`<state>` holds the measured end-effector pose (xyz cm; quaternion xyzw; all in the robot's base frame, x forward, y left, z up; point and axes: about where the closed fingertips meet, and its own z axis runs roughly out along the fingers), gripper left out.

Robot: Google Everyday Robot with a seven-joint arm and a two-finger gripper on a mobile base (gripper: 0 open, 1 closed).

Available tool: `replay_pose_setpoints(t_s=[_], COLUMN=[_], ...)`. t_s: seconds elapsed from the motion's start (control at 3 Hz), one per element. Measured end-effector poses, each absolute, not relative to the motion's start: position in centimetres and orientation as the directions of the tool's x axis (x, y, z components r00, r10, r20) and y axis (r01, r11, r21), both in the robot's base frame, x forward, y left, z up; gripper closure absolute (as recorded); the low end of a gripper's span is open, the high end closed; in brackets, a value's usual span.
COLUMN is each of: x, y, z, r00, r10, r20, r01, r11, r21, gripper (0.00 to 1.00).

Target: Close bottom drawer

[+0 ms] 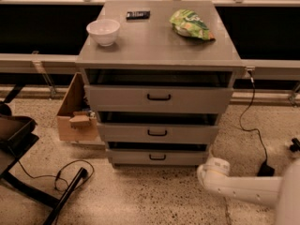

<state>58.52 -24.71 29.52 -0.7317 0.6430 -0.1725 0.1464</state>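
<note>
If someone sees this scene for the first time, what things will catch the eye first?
The grey cabinet of three drawers stands in the middle, with a white bowl and a green snack bag on its top. At lower right the white robot arm reaches in, its gripper just right of the bottom drawer.

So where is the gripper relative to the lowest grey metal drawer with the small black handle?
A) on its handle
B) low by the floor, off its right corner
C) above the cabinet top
B: the gripper sits low by the floor, just off the right corner of the bottom drawer.
</note>
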Motion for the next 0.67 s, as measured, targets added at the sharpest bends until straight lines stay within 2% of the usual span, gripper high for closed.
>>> replay_pose_setpoints(t_s=[0.33, 0.67], x=[54.2, 50.4], y=[-28.1, -30.3], z=[37.1, 45.3], r00=[0.02, -0.094], r10=[-0.987, -0.959], r20=[0.162, 0.267], r01=[-0.869, -0.792], r11=[-0.097, -0.091], r21=[-0.485, -0.604], gripper=[1.0, 1.0])
